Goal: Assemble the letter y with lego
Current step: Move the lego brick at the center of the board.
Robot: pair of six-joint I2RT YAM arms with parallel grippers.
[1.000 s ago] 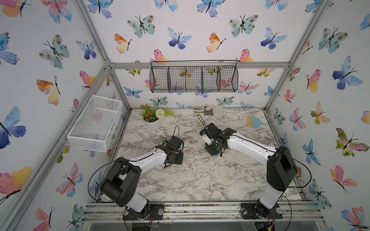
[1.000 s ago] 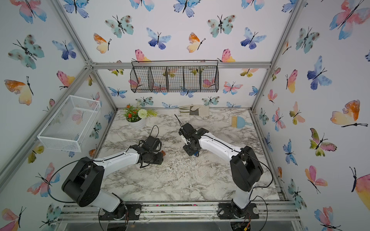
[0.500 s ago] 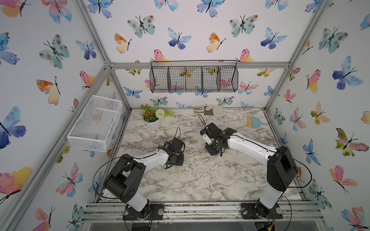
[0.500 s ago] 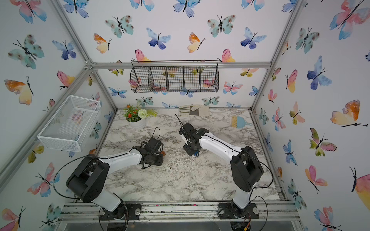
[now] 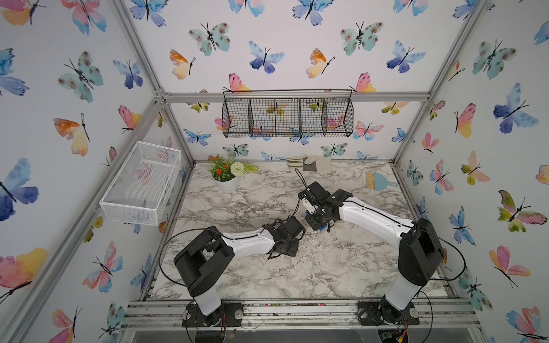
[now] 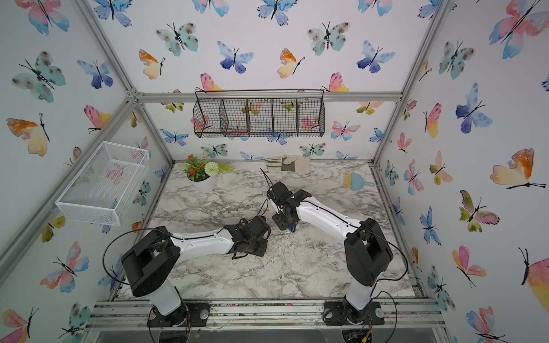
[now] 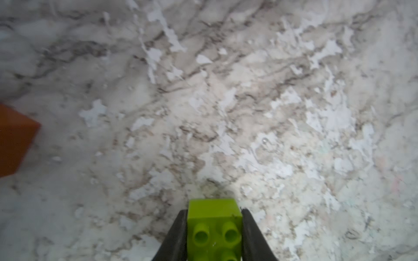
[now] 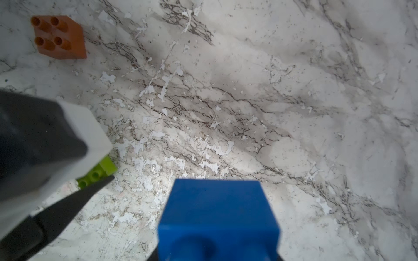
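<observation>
Against a second ago, your left arm's wrist sits further right and nearer, and the left gripper [image 7: 214, 211] has clamped its jaws on the lime green brick [image 7: 214, 228], low over the marble table [image 5: 326, 267]. The right arm has not shifted. The right gripper [image 5: 318, 223], just far-right of the left one, is closed on a dark blue brick [image 8: 218, 217]. The orange brick [image 8: 59, 37] lies loose on the marble, apart from both. In the right wrist view the left gripper's body hides most of the lime green brick. The flower pot [image 5: 227, 182] and blue brush [image 5: 378, 181] stand well off at the far edge.
</observation>
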